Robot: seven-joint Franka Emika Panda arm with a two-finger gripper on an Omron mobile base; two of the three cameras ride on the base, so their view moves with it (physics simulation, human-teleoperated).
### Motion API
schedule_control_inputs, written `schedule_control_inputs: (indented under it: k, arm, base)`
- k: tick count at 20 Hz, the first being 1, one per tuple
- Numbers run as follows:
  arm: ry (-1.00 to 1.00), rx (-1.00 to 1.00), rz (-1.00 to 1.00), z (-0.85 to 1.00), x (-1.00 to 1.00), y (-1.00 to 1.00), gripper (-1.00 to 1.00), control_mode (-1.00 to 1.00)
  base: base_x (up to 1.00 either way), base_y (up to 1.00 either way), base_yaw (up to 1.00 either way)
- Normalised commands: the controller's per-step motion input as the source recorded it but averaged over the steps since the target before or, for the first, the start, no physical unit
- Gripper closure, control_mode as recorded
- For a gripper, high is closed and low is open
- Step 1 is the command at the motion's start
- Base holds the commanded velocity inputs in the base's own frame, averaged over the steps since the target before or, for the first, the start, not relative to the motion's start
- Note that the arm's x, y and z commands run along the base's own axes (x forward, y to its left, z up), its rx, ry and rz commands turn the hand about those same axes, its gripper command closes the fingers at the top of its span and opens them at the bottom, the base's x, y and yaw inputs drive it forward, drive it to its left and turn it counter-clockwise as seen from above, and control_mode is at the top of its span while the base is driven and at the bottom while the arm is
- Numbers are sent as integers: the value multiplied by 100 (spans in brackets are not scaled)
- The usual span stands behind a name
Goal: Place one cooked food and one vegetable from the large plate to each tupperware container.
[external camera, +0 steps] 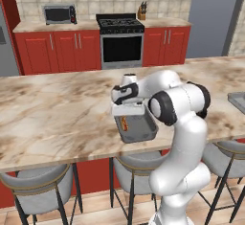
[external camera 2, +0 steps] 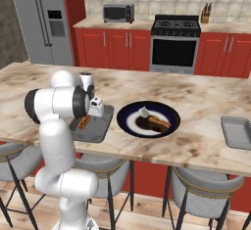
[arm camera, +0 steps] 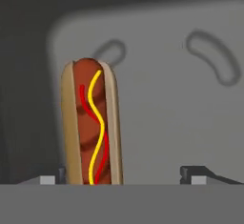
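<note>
A hot dog (arm camera: 93,123) with yellow and red sauce lines lies flat on the floor of the near grey tupperware container (arm camera: 190,104). My gripper (arm camera: 123,178) hangs open just above it, the left fingertip (arm camera: 50,179) beside the bun and nothing between the jaws. From the right base view the gripper (external camera 2: 94,112) stands over that container (external camera 2: 100,131), with the hot dog (external camera 2: 84,122) at its left. The large plate (external camera 2: 128,110) lies right of it and holds a small white piece (external camera 2: 143,111) and a brown-orange food (external camera 2: 158,122). A second tupperware container (external camera 2: 238,132) sits far right.
All of this is on a marble island counter (external camera 2: 196,102) with grey stools (external camera 2: 196,185) along its near edge. Red cabinets, a stove (external camera 2: 175,43) and a microwave (external camera 2: 118,12) line the far wall. My own white arm (external camera: 182,109) covers the counter's middle in the left base view.
</note>
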Motion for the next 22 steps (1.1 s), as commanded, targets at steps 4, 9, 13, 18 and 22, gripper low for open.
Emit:
schedule_control_inputs:
  k: [4, 9, 13, 18, 22]
  arm:
    - [-1, 0, 0, 59, -33, -30, -100, -100]
    - [-3, 0, 2, 42, -40, -77, -100, -100]
    - [-1, 0, 8, 33, -5, -89, -100, -100]
    - [-9, -1, 14, 18, 0, -75, -100, -100]
    - [-9, -3, 14, 13, 7, -60, -100, -100]
  base:
    - [0, 0, 0]
    - [0, 0, 0]
    - [0, 0, 0]
    - [0, 0, 0]
    - [0, 0, 0]
